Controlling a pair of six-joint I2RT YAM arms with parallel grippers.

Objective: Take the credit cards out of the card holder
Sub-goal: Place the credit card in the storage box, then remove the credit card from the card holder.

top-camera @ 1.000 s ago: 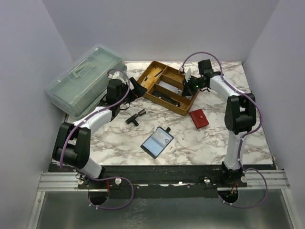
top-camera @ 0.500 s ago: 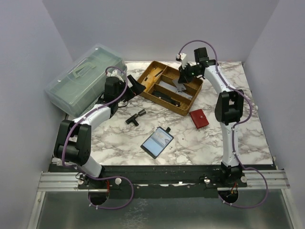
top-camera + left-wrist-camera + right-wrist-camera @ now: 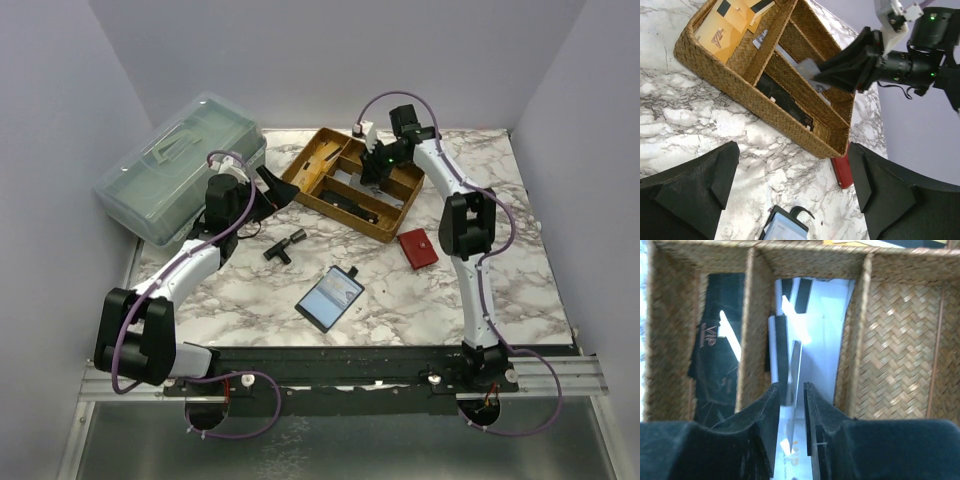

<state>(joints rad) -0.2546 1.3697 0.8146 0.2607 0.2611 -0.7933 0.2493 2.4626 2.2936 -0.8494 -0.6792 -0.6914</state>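
My right gripper (image 3: 372, 168) hangs over the middle compartment of the woven tray (image 3: 345, 207). A thin pale credit card (image 3: 794, 367) stands edge-on between its fingers (image 3: 765, 415), leaning by the left one, with a narrow gap to the right one. The card also shows at the gripper's tip in the left wrist view (image 3: 807, 67). Pale cards (image 3: 827, 325) lie below it, and a black card (image 3: 715, 355) lies in the neighbouring compartment. An open black card holder (image 3: 330, 298) with a pale blue face lies mid-table. My left gripper (image 3: 270, 188) is wide open and empty, left of the tray.
A red wallet (image 3: 417, 248) lies right of the tray's near corner and also shows in the left wrist view (image 3: 840, 172). A black T-shaped part (image 3: 283, 245) lies on the marble. A translucent lidded box (image 3: 180, 165) stands at the far left. Walls enclose the table.
My right gripper carried the pale card left, from over the tray's right end to farther left over its middle compartment. My left arm pulled back a little toward the near left.
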